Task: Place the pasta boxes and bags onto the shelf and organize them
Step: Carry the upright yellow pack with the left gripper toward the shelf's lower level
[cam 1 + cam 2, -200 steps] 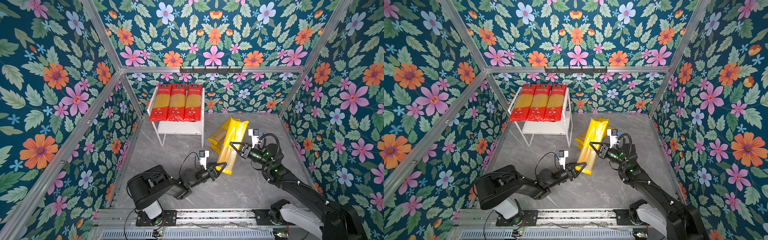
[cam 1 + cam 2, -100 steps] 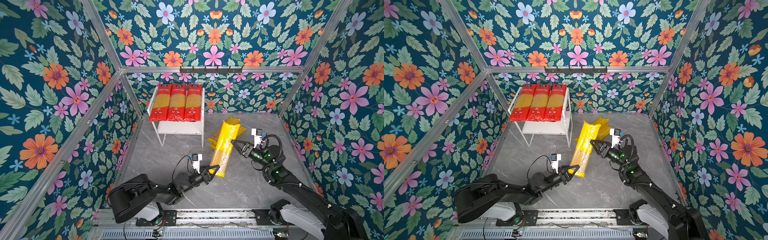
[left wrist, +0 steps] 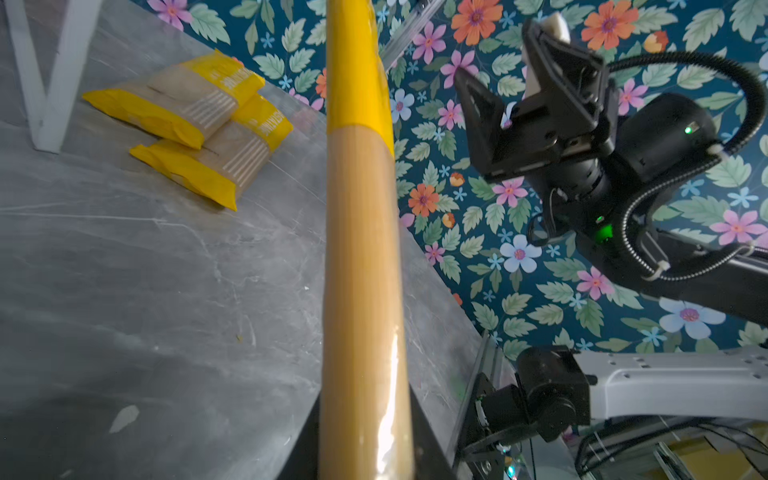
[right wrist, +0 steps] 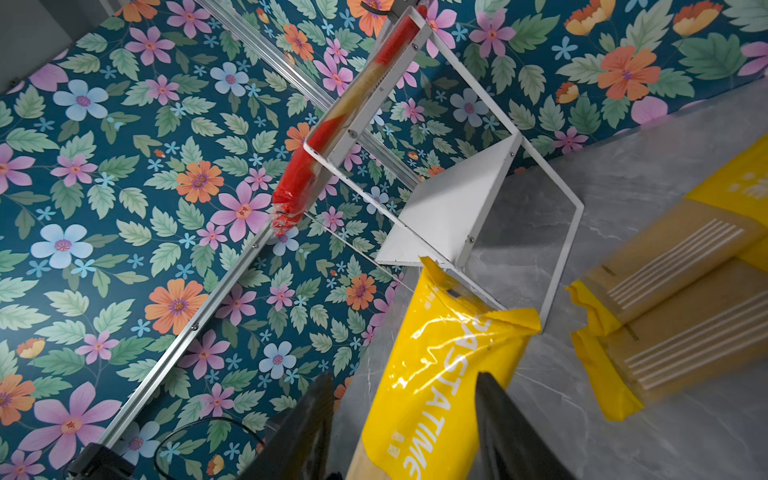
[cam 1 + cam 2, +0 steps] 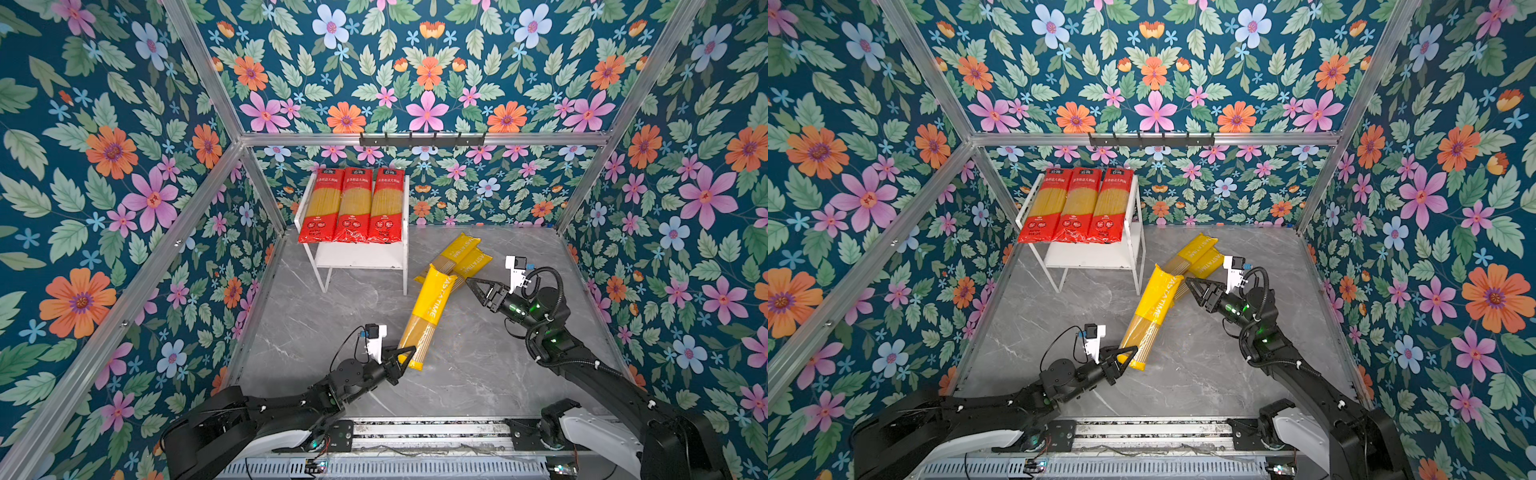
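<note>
Nearest, the left gripper point(image 5: 405, 356) is clenched on one end of a long flat yellow plastic spaghetti pack marked PASTATIME point(image 5: 428, 307), pinching the clear part where the pale strands show. In the left wrist view the held pack point(image 3: 361, 249) runs straight out from between the jaws, clear window first and solid yellow at the end away from them. It reaches out over the grey marble-patterned tabletop point(image 5: 332, 332). I cannot tell whether the end away from the jaws rests on that surface.

Beside that far end is the right gripper point(image 5: 473, 286), released, its jaws about half open. In the right wrist view the held pack's lettered yellow end point(image 4: 432, 374) shows in the gap between the two black fingers point(image 4: 503, 419), with space on the left and its right edge passing behind the right finger. In both top views the fingertips stand just beside the pack's yellow half.

Just past the right gripper's fingertips, two more yellow PASTATIME packs with striped clear windows point(image 5: 459, 259) lie flat on the tabletop, side by side and touching.

Farther ahead of both pairs of jaws stands the small white two-tier shelf with thin legs point(image 5: 361, 262). Three red-ended spaghetti packs with clear middles and Chinese text point(image 5: 355, 203) lie flat on its top board, side by side with edges touching. Their near red ends hang over the board's front edge.
</note>
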Controlling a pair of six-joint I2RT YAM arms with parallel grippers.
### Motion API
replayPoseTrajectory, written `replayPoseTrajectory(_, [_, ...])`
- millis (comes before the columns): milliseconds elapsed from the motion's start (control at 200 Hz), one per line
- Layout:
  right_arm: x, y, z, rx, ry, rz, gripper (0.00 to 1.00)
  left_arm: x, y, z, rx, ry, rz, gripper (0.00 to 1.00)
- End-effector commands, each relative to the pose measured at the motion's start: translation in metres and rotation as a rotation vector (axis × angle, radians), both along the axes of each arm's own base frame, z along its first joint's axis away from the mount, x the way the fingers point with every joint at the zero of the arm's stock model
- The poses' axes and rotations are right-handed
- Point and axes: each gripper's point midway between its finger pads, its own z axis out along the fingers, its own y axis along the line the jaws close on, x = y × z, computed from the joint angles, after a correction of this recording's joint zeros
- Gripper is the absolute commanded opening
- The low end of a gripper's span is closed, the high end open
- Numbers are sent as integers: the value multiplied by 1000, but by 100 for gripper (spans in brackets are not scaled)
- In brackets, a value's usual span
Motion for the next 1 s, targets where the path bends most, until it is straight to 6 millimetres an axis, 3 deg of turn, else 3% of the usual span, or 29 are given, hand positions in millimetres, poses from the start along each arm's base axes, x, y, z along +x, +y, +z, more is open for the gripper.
replayPoseTrajectory(0, [0, 2, 8, 32, -27, 11, 55, 7, 20, 34, -100, -131, 101, 0])
replayPoseTrajectory(200, [2, -1, -7, 11, 5, -9, 55, 15, 47, 22, -65, -134, 226, 0])
replayPoseTrajectory(625, [8, -3, -14, 4, 32, -26, 54, 35, 99, -2, -12, -80, 498, 0])
replayPoseTrajectory(780, [9, -4, -15, 4, 37, -28, 54, 38, 105, -5, 37, -63, 543, 0])
replayPoseTrajectory(995, [12, -3, -18, 8, 51, -28, 53, 47, 98, 8, 112, -54, 551, 0])
